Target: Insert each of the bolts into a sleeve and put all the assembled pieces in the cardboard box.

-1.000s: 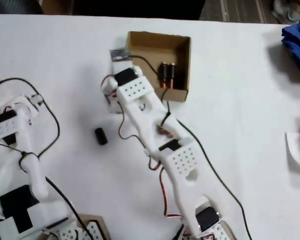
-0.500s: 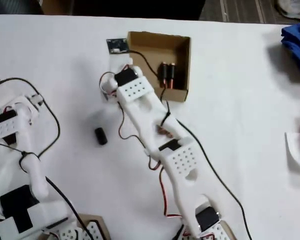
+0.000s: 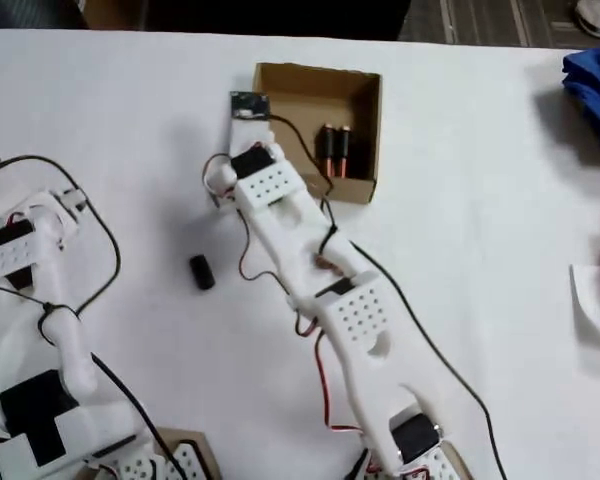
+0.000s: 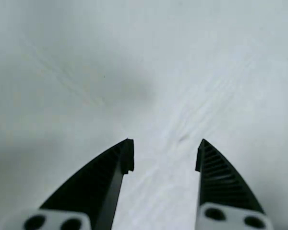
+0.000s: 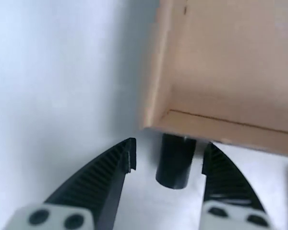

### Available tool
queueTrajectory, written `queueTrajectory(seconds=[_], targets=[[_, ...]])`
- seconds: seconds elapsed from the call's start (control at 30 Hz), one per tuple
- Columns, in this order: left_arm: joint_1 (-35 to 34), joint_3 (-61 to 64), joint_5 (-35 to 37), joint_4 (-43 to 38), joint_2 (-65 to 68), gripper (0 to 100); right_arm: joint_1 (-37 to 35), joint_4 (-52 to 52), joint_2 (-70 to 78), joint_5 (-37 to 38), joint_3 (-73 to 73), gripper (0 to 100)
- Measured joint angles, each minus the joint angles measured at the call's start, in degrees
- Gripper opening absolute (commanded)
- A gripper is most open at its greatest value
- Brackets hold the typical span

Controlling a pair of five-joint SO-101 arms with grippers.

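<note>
Two assembled pieces (image 3: 330,150) lie side by side in the cardboard box (image 3: 358,105) in the high view, dark with a copper-coloured part, close to the wall that faces the arms' bases. The box sits toward the far side of the white worktop (image 3: 130,150). The right arm (image 3: 280,205) stretches from the near edge up to the box's left corner, its wrist end over the worktop just outside that corner. A lone black sleeve (image 3: 200,272) stands well apart from the box, on the open worktop between the two arms. The left arm (image 3: 62,345) is folded at the left edge. A blue cloth (image 3: 592,85) lies at the far right corner.

In the left wrist view, the left hand (image 4: 164,155) is open, its two dark fingers spread wide over the bare worktop (image 4: 134,72) with nothing between them.

In the right wrist view, the right hand (image 5: 167,160) is also open. A black cylinder (image 5: 175,163) stands upright between its fingers, just beside one finger and with a clear gap to the other, so it is not gripped. The cylinder stands on the worktop (image 5: 53,72), right against the outer corner of the cardboard box (image 5: 225,62); whether it touches the wall cannot be told.
</note>
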Motion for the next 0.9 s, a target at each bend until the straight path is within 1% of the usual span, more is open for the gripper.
queueTrajectory(seconds=[0.3,0.47,0.53,0.8,0.9], targets=[[0.0,0.0,0.0,0.0,0.0,23,0.3,-0.4,0.4,-0.9,0.0,20.7],[0.0,0.0,0.0,0.0,0.0,23,0.9,0.5,0.4,-0.9,0.0,6.3],[0.0,0.0,0.0,0.0,0.0,23,1.7,0.7,0.4,-0.8,0.1,2.5],[0.0,0.0,0.0,0.0,0.0,23,2.6,0.9,0.5,-0.4,0.1,2.4],[0.0,0.0,0.0,0.0,0.0,23,2.6,1.8,0.5,3.1,0.0,2.5]])
